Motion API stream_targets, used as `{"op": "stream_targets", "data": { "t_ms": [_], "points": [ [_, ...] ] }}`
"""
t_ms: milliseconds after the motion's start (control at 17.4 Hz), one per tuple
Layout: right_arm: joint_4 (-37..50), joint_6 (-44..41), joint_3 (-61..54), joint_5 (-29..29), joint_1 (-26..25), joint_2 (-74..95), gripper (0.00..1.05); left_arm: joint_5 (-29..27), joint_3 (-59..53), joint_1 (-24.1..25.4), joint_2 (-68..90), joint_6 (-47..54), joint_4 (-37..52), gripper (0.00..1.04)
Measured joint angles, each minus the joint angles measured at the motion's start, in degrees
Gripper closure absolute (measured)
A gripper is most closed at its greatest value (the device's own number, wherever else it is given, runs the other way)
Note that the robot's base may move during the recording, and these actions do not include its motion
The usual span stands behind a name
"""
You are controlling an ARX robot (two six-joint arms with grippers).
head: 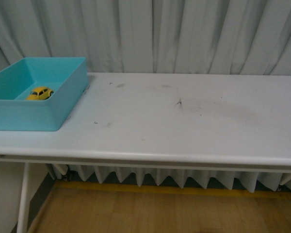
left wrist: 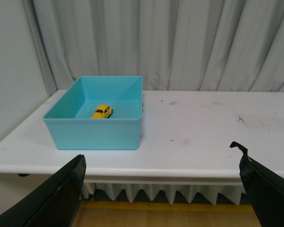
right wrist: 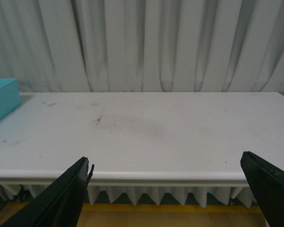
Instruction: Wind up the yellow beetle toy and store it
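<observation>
Sitting inside the open teal plastic box (head: pixel 63 104) at the table's left end: the small glossy yellow beetle toy (head: pixel 40 93), long axis running diagonally across the box floor, nose direction unclear. Hanging spread wide and empty: left gripper (left wrist: pixel 163 189), right gripper (right wrist: pixel 173 189).

The right gripper (right wrist: pixel 168 189) hangs wide open off the white table's (right wrist: pixel 146 137) front edge; a teal box (right wrist: pixel 1 97) sits at its far left corner.
</observation>
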Motion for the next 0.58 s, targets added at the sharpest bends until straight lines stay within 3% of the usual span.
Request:
{"op": "stream_targets", "data": {
  "t_ms": [576],
  "points": [
    [0.07,0.02,0.00,0.00,0.00,0.00,0.06,0.00,0.00,0.00,0.00,0.00,0.07,0.07]
  ]
}}
